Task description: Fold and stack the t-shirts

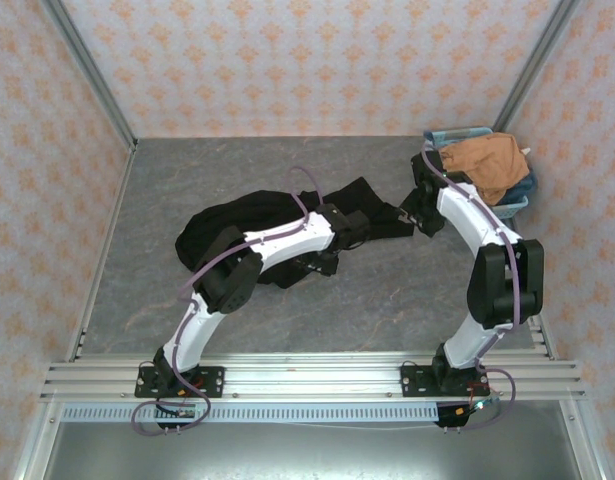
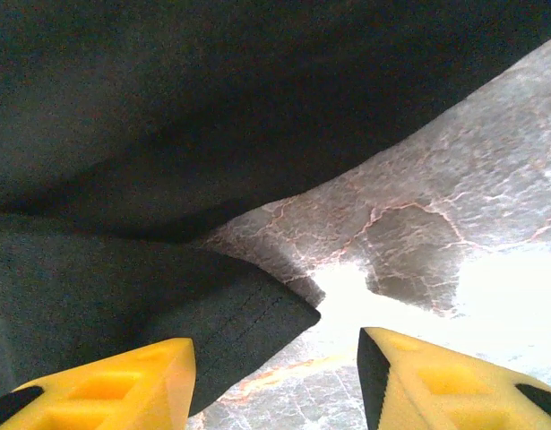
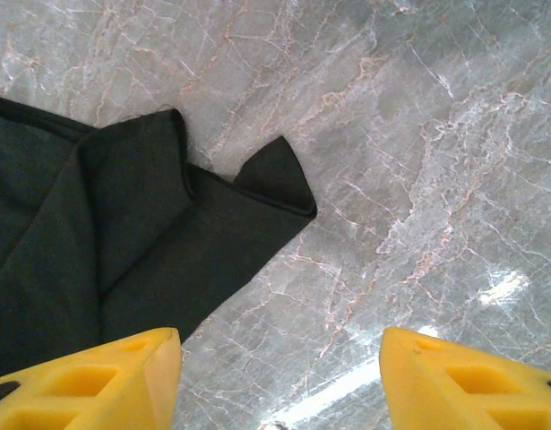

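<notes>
You've got two soft cloth t-shirts — one black tee (image 1: 212, 225), one orange-tan tee (image 1: 487, 160) — and one light-blue plastic basket (image 1: 453, 133).

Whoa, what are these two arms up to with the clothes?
Two robot arms are working on a black t-shirt that lies rumpled, not yet folded, in the middle of the table. The left claw is open, low over the shirt's edge. The right claw is open over bare table beside a corner of the shirt. Neither holds anything. An orange t-shirt sits in a blue basket at the far right corner.
</notes>
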`<state>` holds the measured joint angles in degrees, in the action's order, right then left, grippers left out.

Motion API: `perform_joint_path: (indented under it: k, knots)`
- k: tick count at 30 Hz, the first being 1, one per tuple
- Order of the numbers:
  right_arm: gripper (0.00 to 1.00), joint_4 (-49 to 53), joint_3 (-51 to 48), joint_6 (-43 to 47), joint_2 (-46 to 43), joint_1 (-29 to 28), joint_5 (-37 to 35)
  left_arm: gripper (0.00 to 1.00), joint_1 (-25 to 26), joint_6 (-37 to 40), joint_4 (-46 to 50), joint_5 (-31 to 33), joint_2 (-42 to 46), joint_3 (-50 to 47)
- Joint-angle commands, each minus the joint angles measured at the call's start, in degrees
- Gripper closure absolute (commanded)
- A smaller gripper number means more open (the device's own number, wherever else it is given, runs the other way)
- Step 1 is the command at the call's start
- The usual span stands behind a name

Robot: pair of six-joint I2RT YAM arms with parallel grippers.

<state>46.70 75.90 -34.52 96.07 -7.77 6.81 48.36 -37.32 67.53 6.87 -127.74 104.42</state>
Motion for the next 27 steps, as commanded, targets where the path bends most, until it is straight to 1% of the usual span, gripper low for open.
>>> perform_joint_path:
  k: [1, 3, 4, 8, 10, 13, 17, 20, 24, 27]
  knots:
    - [0.40, 0.3, -1.3, -0.7, -1.8, -0.1, -0.3, 0.49, -0.6, -0.9, 0.5, 3.0, -1.9, -0.6]
    - [0.40, 0.1, -1.5, -0.6, -1.9, -0.1, 0.0, 0.54, -1.6, -0.8, -0.6, 3.5, -2.4, -1.5]
    - [0.40, 0.0, -1.5, -0.6, -1.9, -0.1, 0.1, 0.59, -2.1, -0.7, -1.2, 3.7, -2.4, -2.0]
    - [0.42, -0.4, -1.6, -0.3, -1.7, -0.1, -0.2, 0.99, -4.2, -0.5, -2.2, 6.3, -0.4, -4.3]
    - [0.42, -0.4, -0.8, -0.1, -1.0, -0.1, -0.4, 1.00, -5.1, -1.3, -2.6, 8.3, 3.5, -6.7]
    - [0.45, -1.0, 1.2, -0.1, 0.9, -0.1, 0.2, 1.00, -6.2, -3.6, -3.1, 10.5, 13.4, -11.5]
    - [0.48, -2.5, 5.1, -2.7, 5.7, -0.4, 2.9, 1.00, -8.5, -6.1, -3.9, 9.9, 28.4, -18.6]
    - [0.51, -4.5, 7.8, -7.0, 9.8, -0.6, 5.4, 1.00, -11.3, -7.9, -4.3, 8.2, 37.7, -24.1]
    - [0.52, -5.2, 11.6, -16.1, 14.8, -0.8, 6.8, 1.00, -16.6, -10.3, -4.5, 6.0, 48.5, -31.0]
    - [0.52, -6.9, 12.9, -22.9, 17.3, -1.3, 7.1, 1.00, -20.2, -11.6, -4.5, 4.9, 54.8, -35.6]
